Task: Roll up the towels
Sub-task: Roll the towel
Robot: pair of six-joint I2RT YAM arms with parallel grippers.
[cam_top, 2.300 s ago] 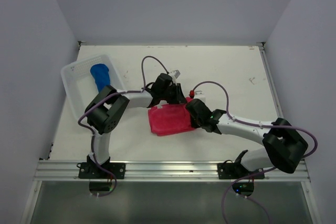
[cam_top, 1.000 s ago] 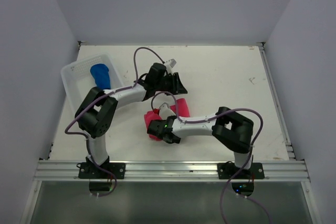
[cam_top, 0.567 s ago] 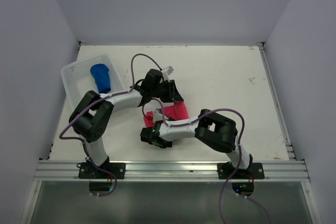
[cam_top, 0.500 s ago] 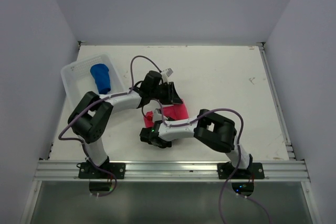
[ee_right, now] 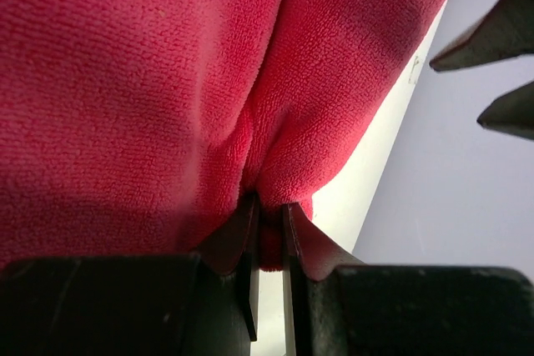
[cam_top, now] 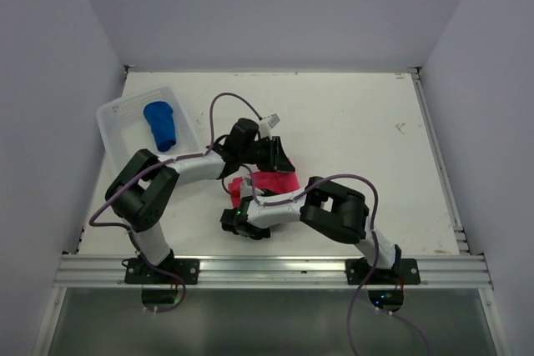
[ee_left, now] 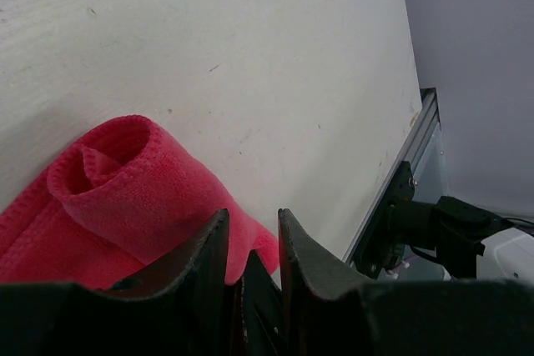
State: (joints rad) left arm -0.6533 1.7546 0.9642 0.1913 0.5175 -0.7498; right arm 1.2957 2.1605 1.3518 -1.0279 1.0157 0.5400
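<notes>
The pink towel (cam_top: 271, 183) lies mid-table as a loose roll; its spiral end (ee_left: 98, 164) shows in the left wrist view. My left gripper (cam_top: 278, 159) sits at the towel's far edge, and its jaws (ee_left: 252, 216) stand narrowly apart with nothing between them. My right gripper (cam_top: 237, 204) is at the towel's near left end, shut (ee_right: 270, 203) on a fold of the pink towel (ee_right: 150, 81). The blue towel (cam_top: 160, 123) lies rolled in the white basket (cam_top: 117, 114).
The basket stands at the table's far left, beside the left arm's elbow. The two arms cross close together over the towel. The metal front rail (cam_top: 267, 268) runs along the near edge. The left gripper's dark fingers (ee_right: 494, 35) show at the right wrist view's upper right.
The right wrist has swung left and nearer, dragging the towel's near end with it. The left gripper has risen and its jaws have widened slightly.
</notes>
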